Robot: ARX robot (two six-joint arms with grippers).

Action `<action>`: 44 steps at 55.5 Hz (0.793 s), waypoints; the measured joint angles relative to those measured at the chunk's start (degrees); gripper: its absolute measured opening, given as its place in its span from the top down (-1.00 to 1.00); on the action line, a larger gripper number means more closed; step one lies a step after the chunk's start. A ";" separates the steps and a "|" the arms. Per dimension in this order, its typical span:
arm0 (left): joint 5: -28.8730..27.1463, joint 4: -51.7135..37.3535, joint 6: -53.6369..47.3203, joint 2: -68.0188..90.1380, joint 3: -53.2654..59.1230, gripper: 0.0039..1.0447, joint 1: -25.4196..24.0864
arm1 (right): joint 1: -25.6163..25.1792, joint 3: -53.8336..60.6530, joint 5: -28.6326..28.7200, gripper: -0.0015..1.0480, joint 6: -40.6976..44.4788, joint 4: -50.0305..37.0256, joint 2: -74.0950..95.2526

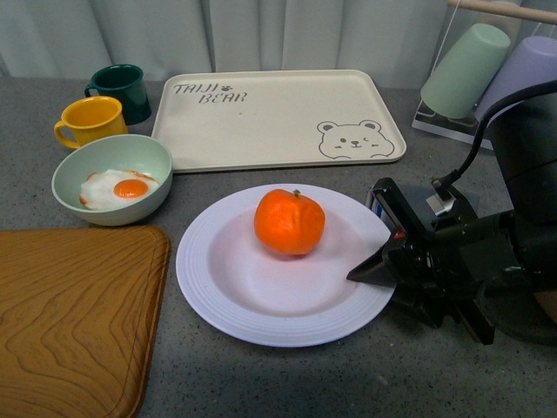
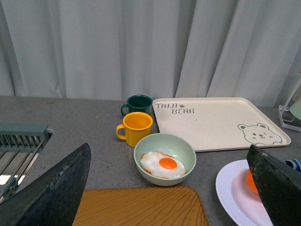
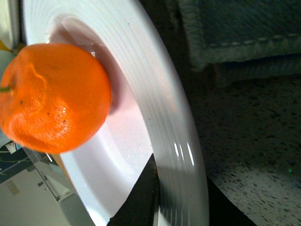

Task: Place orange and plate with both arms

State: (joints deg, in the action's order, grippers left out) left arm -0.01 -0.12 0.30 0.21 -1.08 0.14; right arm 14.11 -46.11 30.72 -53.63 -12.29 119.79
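Note:
The orange (image 1: 290, 221) sits in the well of the white ridged plate (image 1: 218, 296), which rests on the grey counter in front of the beige tray. My right gripper (image 1: 376, 268) is shut on the plate's right rim, one finger over it and one under. In the right wrist view the orange (image 3: 54, 96) lies close against the plate's inner slope (image 3: 164, 122), with the rim clamped between my fingertips (image 3: 143, 197). My left gripper (image 2: 171, 188) is open and empty, out of the front view; its view shows the plate's edge (image 2: 230, 188) and a sliver of the orange (image 2: 250, 181).
A pale green bowl (image 1: 74, 170) with a fried egg, a yellow mug (image 1: 90, 119) and a dark green mug (image 1: 124, 87) stand at the left. The beige bear tray (image 1: 274, 113) lies behind the plate. A wooden board (image 1: 70, 313) is at the front left. A cup rack (image 1: 487, 74) stands at the back right.

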 joint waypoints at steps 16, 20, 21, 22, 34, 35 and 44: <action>0.00 0.00 0.00 0.00 0.00 -0.88 0.02 | -0.04 3.30 -0.24 0.92 1.27 -9.09 -1.95; 0.00 0.00 0.00 0.00 0.00 -0.88 0.00 | -0.20 4.63 -1.20 0.92 1.27 -13.20 -1.97; 0.00 0.00 0.00 0.00 0.00 -0.88 0.00 | -0.35 5.14 -1.22 0.92 1.07 -14.80 -1.97; 0.00 0.00 0.00 0.00 0.00 -0.88 0.00 | -0.39 5.33 -1.25 0.92 1.01 -15.43 -1.97; 0.00 0.00 0.00 0.00 0.00 -0.88 0.02 | -1.99 7.89 0.35 0.92 -0.48 -26.21 -2.34; 0.00 0.00 0.00 0.00 0.00 -0.88 0.00 | -2.08 7.85 0.83 0.92 -0.63 -26.53 -2.62; 0.00 0.00 0.00 0.00 0.00 -0.88 0.00 | -2.40 4.22 2.45 0.92 -1.03 -26.27 -2.54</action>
State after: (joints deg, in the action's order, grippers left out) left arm -0.01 -0.12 0.30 0.21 -1.08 0.14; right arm 11.70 -41.89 33.17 -54.65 -38.57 117.25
